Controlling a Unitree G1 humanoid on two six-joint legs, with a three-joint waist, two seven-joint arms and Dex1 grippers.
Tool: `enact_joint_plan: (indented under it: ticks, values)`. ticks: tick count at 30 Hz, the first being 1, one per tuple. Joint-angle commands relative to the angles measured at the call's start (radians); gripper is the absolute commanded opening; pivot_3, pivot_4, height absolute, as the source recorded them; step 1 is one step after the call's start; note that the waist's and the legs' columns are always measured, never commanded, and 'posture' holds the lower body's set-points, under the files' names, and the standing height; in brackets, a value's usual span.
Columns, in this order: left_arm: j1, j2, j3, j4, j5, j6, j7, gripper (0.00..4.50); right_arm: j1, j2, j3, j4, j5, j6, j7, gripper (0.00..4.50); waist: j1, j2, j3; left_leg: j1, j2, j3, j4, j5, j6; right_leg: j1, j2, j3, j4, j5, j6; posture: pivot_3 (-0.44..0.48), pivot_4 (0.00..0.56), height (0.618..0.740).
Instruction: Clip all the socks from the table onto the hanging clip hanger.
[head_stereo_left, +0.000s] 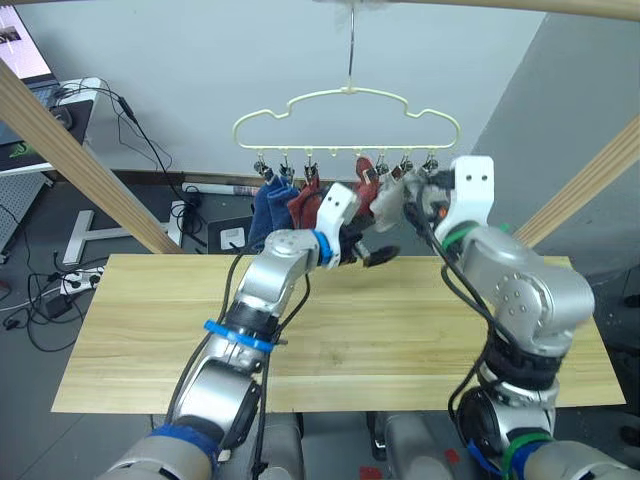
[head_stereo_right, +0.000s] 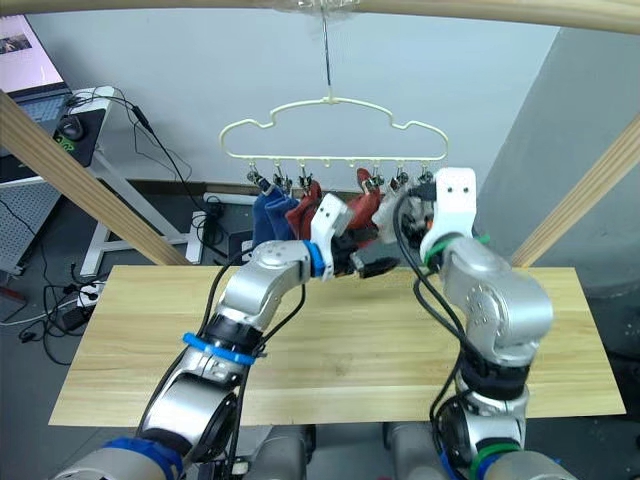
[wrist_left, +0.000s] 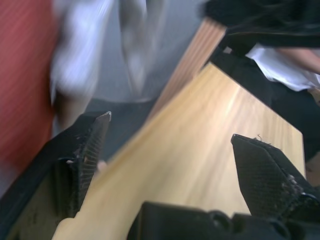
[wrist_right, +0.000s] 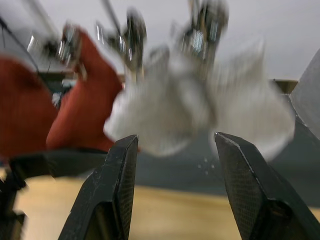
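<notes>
The cream clip hanger (head_stereo_left: 348, 103) hangs by its hook above the table's far edge. From its clips hang blue socks (head_stereo_left: 268, 212), rust red socks (head_stereo_left: 304, 206) and light grey socks (wrist_right: 165, 120). My left gripper (wrist_left: 170, 135) is raised just below the red socks, open, with nothing between its fingers (wrist_left: 82, 160). My right gripper (wrist_right: 172, 145) is up at the hanger's right end, open, its fingers (wrist_right: 120, 185) a little short of the grey socks. The wooden table (head_stereo_left: 400, 340) shows bare board below both arms.
Slanted wooden beams stand at the left (head_stereo_left: 80, 160) and right (head_stereo_left: 590, 180) of the table. A desk with a screen (head_stereo_left: 25, 50) and floor cables (head_stereo_left: 60, 285) lie at the back left. A grey partition (head_stereo_left: 580, 90) rises at the right.
</notes>
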Motion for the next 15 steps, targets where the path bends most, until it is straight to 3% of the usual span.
enact_joint_plan:
  ticks: [1,6,15]
  values:
    - [0.094,0.045,0.011,-0.145,-0.044,0.042,-0.015,4.28,0.092,-0.057,0.037,-0.151,0.031,0.001,0.053,2.5,-0.002,0.0,0.0,0.0,0.0,0.0,0.0,0.0,0.0,0.0,0.0,0.0,0.0,0.0,0.0,-0.034,0.27,0.74]
    - [0.314,0.103,0.112,-0.262,-0.073,0.01,0.057,4.28,0.435,-0.192,0.113,-0.287,0.005,-0.166,0.106,2.5,-0.001,0.0,-0.001,0.001,0.0,-0.001,0.002,0.0,0.0,0.002,0.0,0.0,0.0,0.0,0.001,-0.017,0.247,0.74]
    - [0.609,0.176,0.273,-0.393,-0.127,-0.037,0.137,4.28,0.95,-0.209,0.149,-0.321,-0.077,-0.591,0.124,2.5,0.005,-0.001,-0.013,0.005,0.0,0.0,0.005,0.0,0.0,0.005,0.0,0.001,-0.001,-0.003,0.005,0.036,0.217,0.74]
